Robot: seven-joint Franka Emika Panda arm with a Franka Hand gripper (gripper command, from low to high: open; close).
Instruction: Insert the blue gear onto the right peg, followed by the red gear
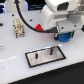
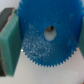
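Note:
The blue gear (image 2: 47,52) fills the wrist view, a bright-blue toothed disc with a round hole in its hub. Teal finger pads (image 2: 10,45) press against its rim on both sides. In the exterior view my gripper (image 1: 63,35) is shut on the blue gear (image 1: 64,38), low over the table at the exterior view's right. The red gear (image 1: 38,26) lies on the table behind, apart from the gripper. The white black-edged plate (image 1: 44,59) lies nearer the front, and its right peg (image 1: 50,50) stands upright, left of and in front of the gripper.
A second thin pin (image 1: 36,56) stands on the plate's left part. A beige block-like fixture (image 1: 19,26) sits at the back left. A black cable (image 1: 20,10) arcs over the back of the table.

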